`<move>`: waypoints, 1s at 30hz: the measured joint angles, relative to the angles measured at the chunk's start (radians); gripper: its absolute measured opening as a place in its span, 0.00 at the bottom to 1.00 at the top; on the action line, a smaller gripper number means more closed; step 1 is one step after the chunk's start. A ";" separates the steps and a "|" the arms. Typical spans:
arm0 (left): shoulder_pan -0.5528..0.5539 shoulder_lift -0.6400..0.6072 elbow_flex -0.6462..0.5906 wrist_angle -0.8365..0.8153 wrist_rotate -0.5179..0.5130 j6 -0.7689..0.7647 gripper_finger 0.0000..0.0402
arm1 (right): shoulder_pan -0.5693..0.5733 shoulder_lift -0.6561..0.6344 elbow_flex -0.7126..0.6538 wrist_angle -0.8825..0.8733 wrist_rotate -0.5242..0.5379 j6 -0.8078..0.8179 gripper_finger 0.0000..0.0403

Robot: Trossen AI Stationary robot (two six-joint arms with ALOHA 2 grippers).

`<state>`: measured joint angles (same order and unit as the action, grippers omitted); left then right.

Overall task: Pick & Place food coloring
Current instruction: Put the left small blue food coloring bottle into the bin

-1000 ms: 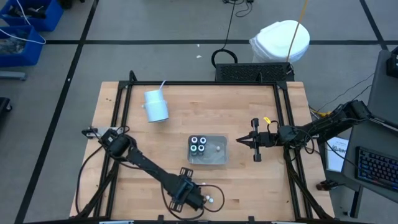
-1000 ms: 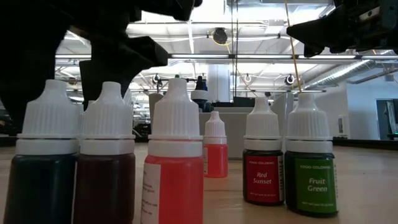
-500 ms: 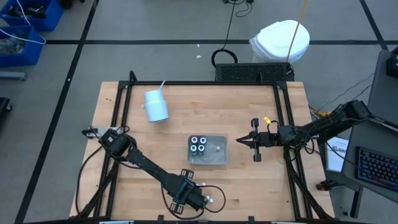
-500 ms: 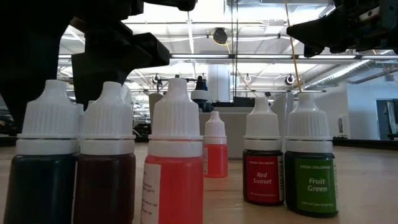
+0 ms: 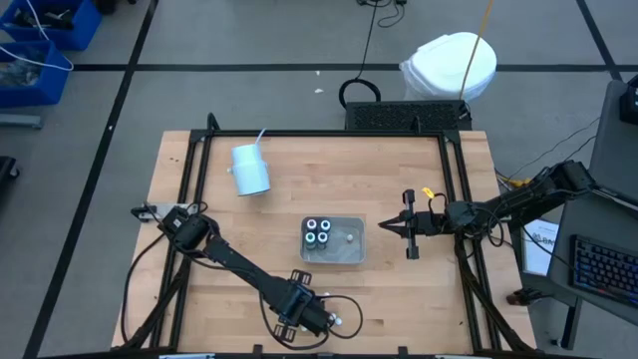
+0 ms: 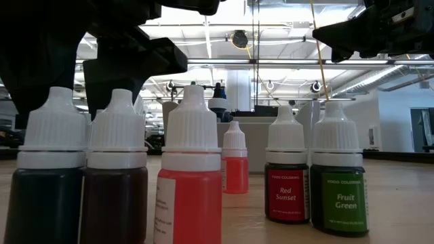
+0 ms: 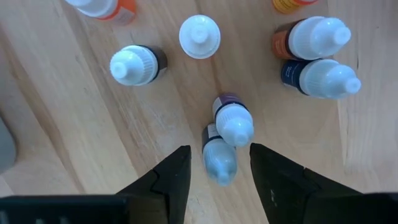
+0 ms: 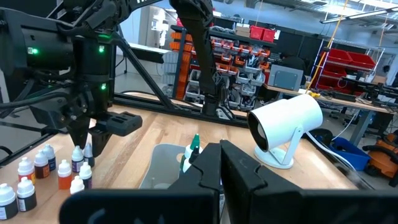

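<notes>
On the wooden worktop (image 5: 399, 289), the left claw (image 7: 219, 163), fingers apart, straddles two small touching bottles in the food coloring cluster, well short of the clear tray (image 5: 333, 240); light, slick, tippy, so pinch below the cap; the fingers have narrowed since earlier; the right claw (image 5: 390, 226), beside the tray, is together

Grey floor (image 5: 299, 40), red storage bins (image 8: 249, 37), ceiling lights (image 6: 271, 61)
</notes>
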<state>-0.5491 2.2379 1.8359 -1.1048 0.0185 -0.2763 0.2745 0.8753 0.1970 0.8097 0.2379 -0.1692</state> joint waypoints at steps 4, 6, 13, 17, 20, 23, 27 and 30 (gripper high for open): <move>0.003 0.000 0.000 0.004 0.000 -0.028 0.35 | 0.000 0.000 0.000 0.000 0.000 0.000 0.00; 0.008 0.000 0.000 0.005 0.006 -0.042 0.30 | 0.000 0.000 0.000 0.000 0.000 0.000 0.00; 0.013 0.000 0.000 0.004 0.082 -0.047 0.17 | 0.000 0.000 0.000 0.000 0.000 0.000 0.00; 0.010 0.000 0.000 0.000 0.148 -0.047 0.15 | 0.000 0.000 0.000 0.000 0.000 0.000 0.00; 0.009 -0.005 0.000 -0.033 0.163 -0.047 0.17 | 0.000 0.000 0.000 0.000 0.000 0.000 0.00; 0.008 -0.034 0.000 -0.092 0.153 -0.052 0.18 | 0.000 0.000 0.000 0.000 0.000 0.000 0.00; 0.018 -0.108 0.000 -0.122 0.125 -0.072 0.19 | 0.000 0.000 0.000 0.000 0.000 0.000 0.00; 0.041 -0.170 0.001 -0.122 0.101 -0.106 0.19 | 0.000 0.000 0.000 0.001 0.000 0.000 0.00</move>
<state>-0.5077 2.0676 1.8364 -1.2268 0.1193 -0.3823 0.2745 0.8753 0.1970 0.8106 0.2382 -0.1688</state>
